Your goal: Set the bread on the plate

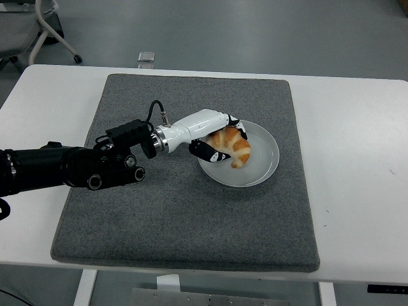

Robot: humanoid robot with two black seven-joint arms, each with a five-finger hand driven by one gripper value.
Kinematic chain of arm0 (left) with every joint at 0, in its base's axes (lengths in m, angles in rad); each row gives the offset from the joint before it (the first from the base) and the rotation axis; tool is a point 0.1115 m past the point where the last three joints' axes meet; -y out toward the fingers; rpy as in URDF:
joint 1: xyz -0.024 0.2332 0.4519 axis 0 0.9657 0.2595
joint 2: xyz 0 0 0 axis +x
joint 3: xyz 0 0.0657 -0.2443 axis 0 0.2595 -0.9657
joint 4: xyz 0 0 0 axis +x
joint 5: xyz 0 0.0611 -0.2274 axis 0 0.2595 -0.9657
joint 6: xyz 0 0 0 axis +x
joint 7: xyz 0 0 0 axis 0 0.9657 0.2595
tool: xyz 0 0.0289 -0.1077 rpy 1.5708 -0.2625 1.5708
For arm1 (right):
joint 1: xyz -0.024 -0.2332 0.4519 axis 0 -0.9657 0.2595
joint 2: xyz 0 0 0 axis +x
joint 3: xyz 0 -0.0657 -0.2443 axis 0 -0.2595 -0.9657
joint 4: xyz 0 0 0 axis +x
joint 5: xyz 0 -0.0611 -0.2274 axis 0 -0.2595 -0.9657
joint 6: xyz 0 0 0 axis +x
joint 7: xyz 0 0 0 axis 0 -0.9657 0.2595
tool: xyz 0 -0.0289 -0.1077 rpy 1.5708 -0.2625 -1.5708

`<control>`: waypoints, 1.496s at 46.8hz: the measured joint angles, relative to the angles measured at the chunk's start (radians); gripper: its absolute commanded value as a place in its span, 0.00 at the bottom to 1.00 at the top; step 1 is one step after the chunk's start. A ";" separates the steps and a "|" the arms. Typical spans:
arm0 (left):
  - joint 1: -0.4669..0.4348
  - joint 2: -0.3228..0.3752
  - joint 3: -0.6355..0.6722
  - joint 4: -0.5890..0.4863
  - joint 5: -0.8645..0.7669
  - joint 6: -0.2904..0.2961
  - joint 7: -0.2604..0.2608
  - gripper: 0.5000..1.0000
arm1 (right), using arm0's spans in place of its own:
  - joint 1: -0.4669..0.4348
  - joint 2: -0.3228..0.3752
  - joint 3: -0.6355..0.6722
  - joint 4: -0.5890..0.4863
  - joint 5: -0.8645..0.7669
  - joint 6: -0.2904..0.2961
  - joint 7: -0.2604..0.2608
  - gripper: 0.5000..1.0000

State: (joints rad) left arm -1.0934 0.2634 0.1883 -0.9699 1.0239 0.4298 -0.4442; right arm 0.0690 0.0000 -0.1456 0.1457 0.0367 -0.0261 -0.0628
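Reaching in from 9 o'clock, the left hand [213,137] grips the bread [233,146] over the left half of the white plate [264,159], its fingers hiding the croissant's upper edge and any contact beneath.

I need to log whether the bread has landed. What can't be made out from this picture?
- Head view: whether the bread touches the plate; the top-down angle hides any gap.
- Left hand: its fingers cover the bread's left part.
- Small object at the table's far edge: too small to identify.
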 measured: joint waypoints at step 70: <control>0.056 -0.069 -0.055 0.093 -0.026 0.020 0.000 0.45 | -0.001 0.000 -0.001 0.000 0.000 0.000 0.000 0.86</control>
State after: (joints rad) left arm -1.0370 0.1948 0.1334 -0.8773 0.9983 0.4502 -0.4438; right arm 0.0675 0.0000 -0.1463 0.1458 0.0369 -0.0261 -0.0629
